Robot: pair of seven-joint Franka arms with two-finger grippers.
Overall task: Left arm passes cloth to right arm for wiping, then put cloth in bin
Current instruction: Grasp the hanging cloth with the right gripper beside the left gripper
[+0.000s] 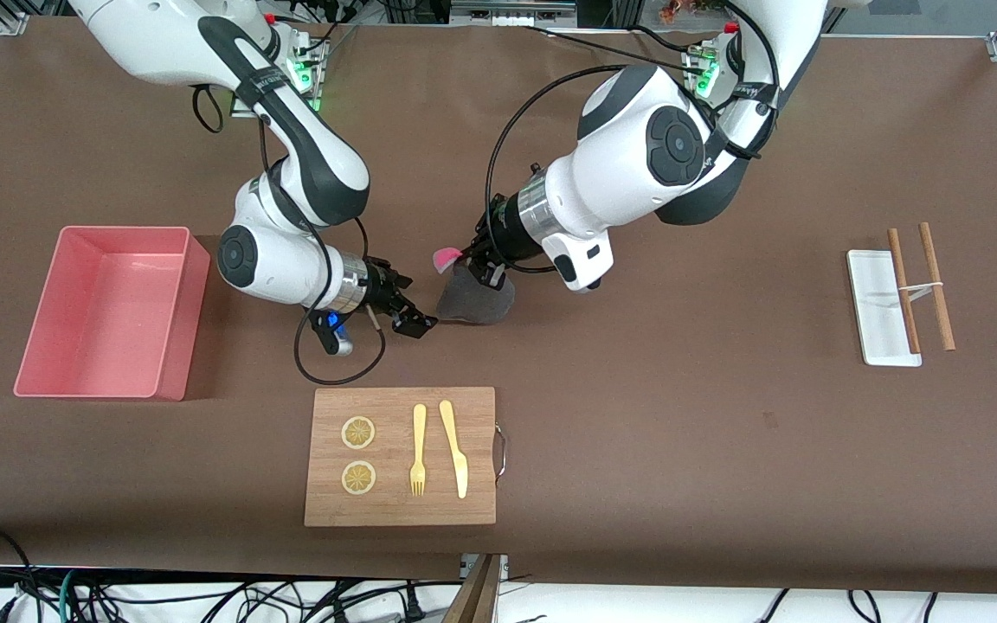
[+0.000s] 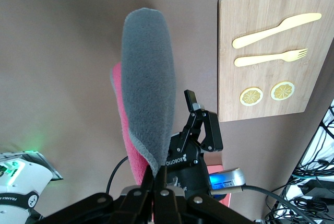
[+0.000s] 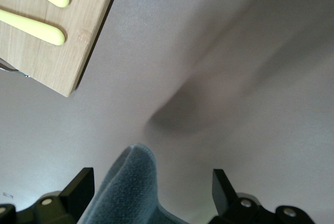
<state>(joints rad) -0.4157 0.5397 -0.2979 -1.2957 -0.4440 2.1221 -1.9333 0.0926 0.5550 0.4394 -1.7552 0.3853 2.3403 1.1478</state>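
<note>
My left gripper (image 1: pixel 488 270) is shut on the top edge of the cloth (image 1: pixel 476 299). The cloth hangs dark grey with its pink reverse (image 1: pixel 447 258) showing, over the table middle. In the left wrist view the cloth (image 2: pixel 147 88) hangs from my shut left gripper (image 2: pixel 159 178), with the right gripper (image 2: pixel 202 130) close beside it. My right gripper (image 1: pixel 416 324) is open right beside the cloth. In the right wrist view a fold of the cloth (image 3: pixel 125 192) lies between the open right gripper's (image 3: pixel 151 188) spread fingers, untouched. The salmon-pink bin (image 1: pixel 122 232) stands empty at the right arm's end.
A wooden cutting board (image 1: pixel 401 510) with a fork (image 1: pixel 418 450), a knife (image 1: pixel 455 448) and two lemon slices (image 1: pixel 358 433) lies nearer the front camera than both grippers. A white tray (image 1: pixel 875 320) with two wooden sticks (image 1: pixel 935 285) sits at the left arm's end.
</note>
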